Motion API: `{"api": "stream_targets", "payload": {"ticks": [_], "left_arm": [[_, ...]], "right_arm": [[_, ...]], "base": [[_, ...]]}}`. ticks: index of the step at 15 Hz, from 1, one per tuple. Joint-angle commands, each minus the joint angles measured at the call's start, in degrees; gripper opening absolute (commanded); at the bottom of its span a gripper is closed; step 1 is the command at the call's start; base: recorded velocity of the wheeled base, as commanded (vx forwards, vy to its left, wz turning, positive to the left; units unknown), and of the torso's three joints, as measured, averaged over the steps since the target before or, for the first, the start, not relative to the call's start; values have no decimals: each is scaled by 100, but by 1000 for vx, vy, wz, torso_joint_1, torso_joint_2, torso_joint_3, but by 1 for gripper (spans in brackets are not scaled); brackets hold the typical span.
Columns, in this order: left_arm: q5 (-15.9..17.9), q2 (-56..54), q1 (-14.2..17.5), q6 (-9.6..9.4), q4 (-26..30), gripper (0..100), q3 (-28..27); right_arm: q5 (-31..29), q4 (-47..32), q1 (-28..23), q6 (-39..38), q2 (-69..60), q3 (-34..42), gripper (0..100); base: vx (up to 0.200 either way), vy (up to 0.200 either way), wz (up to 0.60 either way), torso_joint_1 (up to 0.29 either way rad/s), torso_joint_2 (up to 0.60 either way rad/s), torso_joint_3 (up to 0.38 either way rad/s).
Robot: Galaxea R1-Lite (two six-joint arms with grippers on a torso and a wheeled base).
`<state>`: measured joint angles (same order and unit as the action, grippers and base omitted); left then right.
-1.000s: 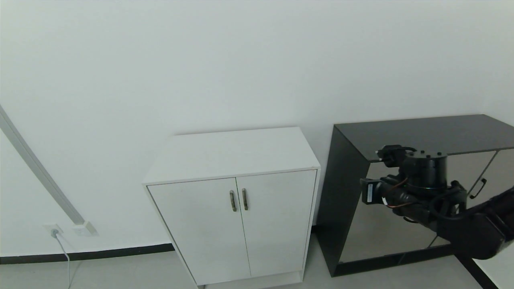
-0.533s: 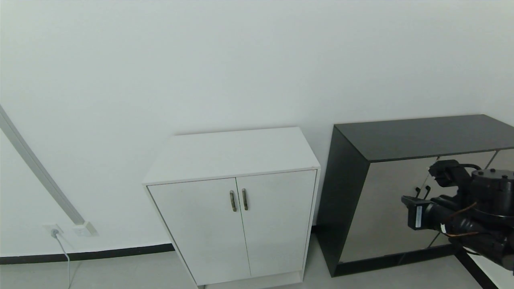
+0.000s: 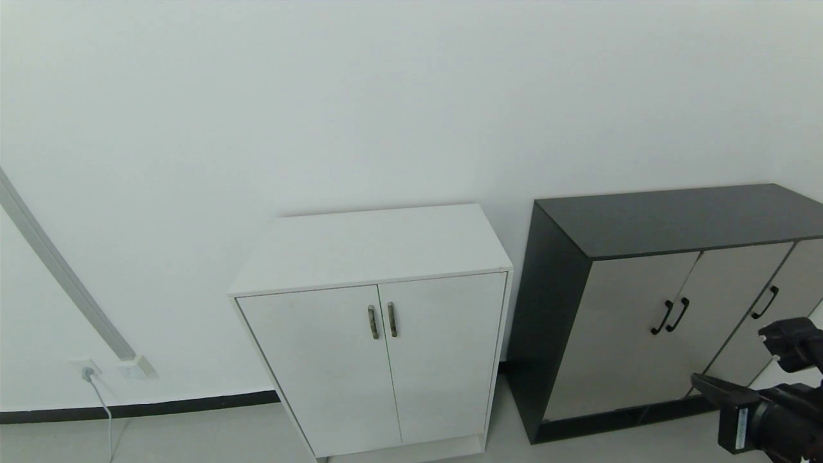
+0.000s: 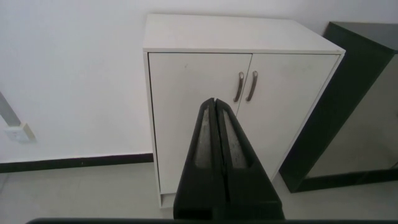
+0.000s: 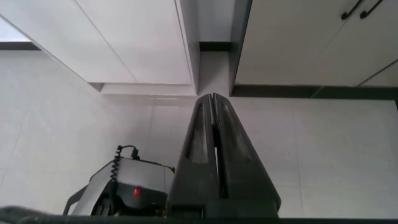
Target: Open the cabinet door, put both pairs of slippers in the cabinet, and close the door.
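The white cabinet (image 3: 373, 360) stands against the wall with both doors closed, and its two metal handles (image 3: 382, 320) meet at the centre seam. In the left wrist view my left gripper (image 4: 214, 102) is shut with nothing in it. It hangs some way in front of the cabinet (image 4: 180, 112), a little to one side of the handles (image 4: 245, 86). My right arm (image 3: 768, 418) is low at the head view's right edge. My right gripper (image 5: 213, 98) is shut and empty. It is above the floor before the narrow gap between the white cabinet (image 5: 124, 37) and the black one.
A black cabinet (image 3: 643, 218) with grey doors and black handles stands right of the white one, also closed. Its grey doors (image 5: 298, 43) appear in the right wrist view. A wall socket (image 3: 85, 371) with a cable and a slanted cable duct (image 3: 58, 270) are at the left.
My right arm has dropped down and to the right, from in front of the black cabinet to the picture's lower right corner, uncovering that cabinet's doors. The cabinets are unchanged.
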<state>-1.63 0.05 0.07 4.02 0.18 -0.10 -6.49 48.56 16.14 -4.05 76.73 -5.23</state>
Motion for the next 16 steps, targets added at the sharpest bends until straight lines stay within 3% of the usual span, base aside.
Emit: {"api": "stream_targets", "payload": {"ticks": [1, 5, 12, 16], "left_arm": [[-4, 4, 1, 2, -1, 0, 1], [-4, 4, 1, 2, -1, 0, 1], [-4, 4, 1, 2, -1, 0, 1], [-4, 4, 1, 2, -1, 0, 1]], "right_arm": [[33, -4, 3, 0, -545, 400, 0], [165, -813, -6, -35, -1520, 523, 0], [367, -3309, 30, 18, -4210, 523, 0], [991, -4759, 144, 194, -5519, 488, 0]], "base": [[0, 0, 0, 0, 0, 0], [0, 0, 0, 0, 0, 0], [0, 0, 0, 0, 0, 0], [0, 0, 0, 0, 0, 0]]}}
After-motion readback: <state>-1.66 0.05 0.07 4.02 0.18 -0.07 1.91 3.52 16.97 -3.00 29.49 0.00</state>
